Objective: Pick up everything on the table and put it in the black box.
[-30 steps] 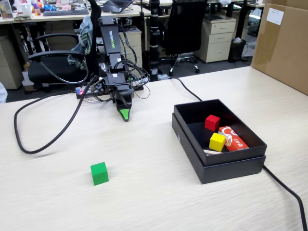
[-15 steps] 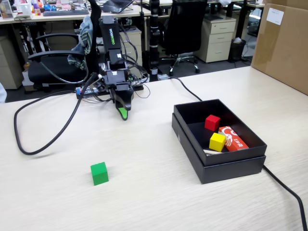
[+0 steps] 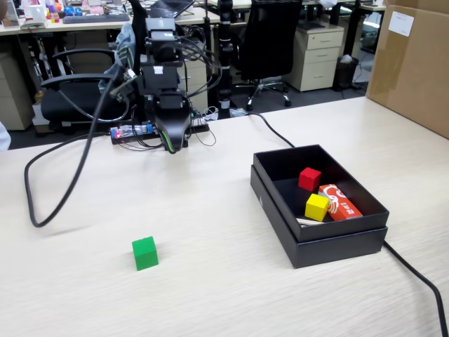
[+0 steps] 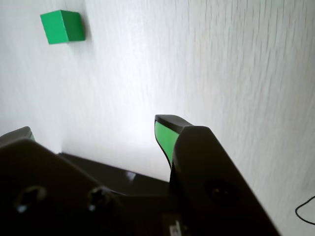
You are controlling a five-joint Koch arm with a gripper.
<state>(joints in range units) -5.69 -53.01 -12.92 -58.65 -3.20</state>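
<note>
With a red cube, yellow cube and red packet already inside the black cardboard box (image 3: 319, 239), the small green cube (image 3: 145, 253) sits well apart from it on the pale wooden table (image 3: 210, 295), so the empty claw (image 4: 93, 130), jaws spread wide, probably must reach toward it next.

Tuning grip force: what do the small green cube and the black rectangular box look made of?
Small green cube: likely painted wood or plastic; matte, even colour, crisp edges, no visible grain. Black rectangular box: probably matte cardboard; thin straight walls, seemingly nested in its lid.
</note>
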